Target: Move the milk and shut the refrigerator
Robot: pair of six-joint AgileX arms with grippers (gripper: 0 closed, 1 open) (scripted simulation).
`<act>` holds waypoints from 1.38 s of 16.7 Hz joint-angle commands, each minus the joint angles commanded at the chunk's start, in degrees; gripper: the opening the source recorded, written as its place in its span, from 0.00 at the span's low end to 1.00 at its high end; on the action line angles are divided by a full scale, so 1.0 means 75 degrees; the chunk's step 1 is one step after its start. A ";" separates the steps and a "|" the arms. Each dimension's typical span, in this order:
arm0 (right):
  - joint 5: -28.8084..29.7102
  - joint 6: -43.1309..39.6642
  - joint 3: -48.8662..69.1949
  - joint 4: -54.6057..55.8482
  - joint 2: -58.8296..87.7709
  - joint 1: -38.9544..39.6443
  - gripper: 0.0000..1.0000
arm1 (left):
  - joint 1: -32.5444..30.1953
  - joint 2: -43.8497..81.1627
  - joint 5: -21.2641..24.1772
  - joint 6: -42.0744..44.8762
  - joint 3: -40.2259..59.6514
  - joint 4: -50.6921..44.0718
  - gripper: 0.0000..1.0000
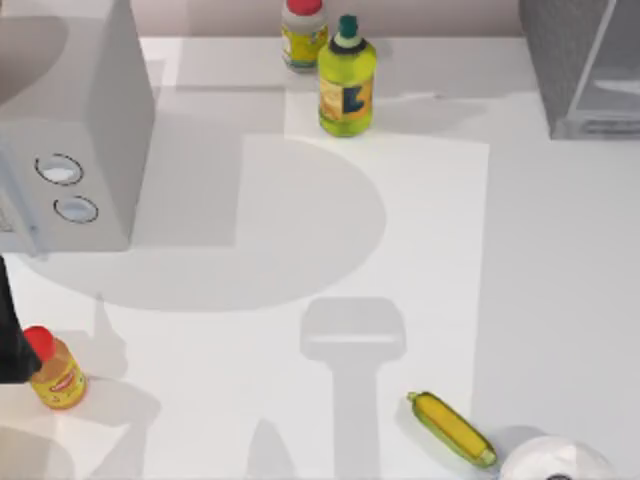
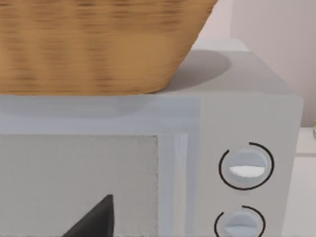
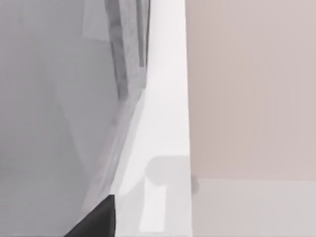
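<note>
1. The large plain grey boxy refrigerator point(image 1: 585, 70) stands at the far right corner of the white table point(image 1: 540, 300). Its front lower edge runs just inside the table's right side, and whether its door panel is open or shut cannot be told from above.
2. The right gripper point(image 3: 96, 219) is close against a grey refrigerator wall point(image 3: 49, 98) where that wall meets the bright table edge. How wide it is open, or whether it holds anything, cannot be told.
3. The left gripper point(image 2: 94, 219) faces the front of the grey box with two round dials point(image 2: 247, 165), on which a woven tan basket point(image 2: 98, 44) sits. Its opening cannot be told either.
4. From above, the left arm point(image 1: 10, 335) is at the table's left edge, just beside a small yellow red-capped bottle point(image 1: 55, 372) at the near left.
5. The dial box point(image 1: 80, 130) takes up the far left.
6. A yellow-green bottle with a dark green cap point(image 1: 346, 80) and a white red-capped bottle point(image 1: 303, 32) stand close together at the far edge.
7. A yellow corn cob point(image 1: 450, 428) lies near a white round roll point(image 1: 555, 462) at the near right edge.
8. The table's middle lies open, crossed by shadows.
</note>
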 joint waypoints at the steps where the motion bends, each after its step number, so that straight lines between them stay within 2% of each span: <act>1: 0.0000 0.0000 0.0000 0.0000 0.0000 0.0000 1.00 | 0.0000 0.0000 0.0000 0.0000 0.0000 0.0000 1.00; 4: 0.0063 0.0058 -0.0048 0.0060 -0.0077 0.0019 1.00 | 0.0000 0.0000 0.0000 0.0000 0.0000 0.0000 1.00; 7: 0.0635 0.0574 -0.0230 0.0379 -0.0260 0.0746 1.00 | 0.0000 0.0000 0.0000 0.0000 0.0000 0.0000 1.00; 11: 0.2065 0.1769 -0.0679 0.1113 -0.0696 0.2419 1.00 | 0.0000 0.0000 0.0000 0.0000 0.0000 0.0000 1.00; 18: 0.4830 0.4077 -0.1872 0.2327 -0.1454 0.6089 1.00 | 0.0000 0.0000 0.0000 0.0000 0.0000 0.0000 1.00; 21: 0.5453 0.4665 -0.2224 0.2575 -0.1604 0.6822 1.00 | 0.0000 0.0000 0.0000 0.0000 0.0000 0.0000 1.00; 23: 0.5538 0.4747 -0.2274 0.2608 -0.1623 0.6915 1.00 | 0.0000 0.0000 0.0000 0.0000 0.0000 0.0000 1.00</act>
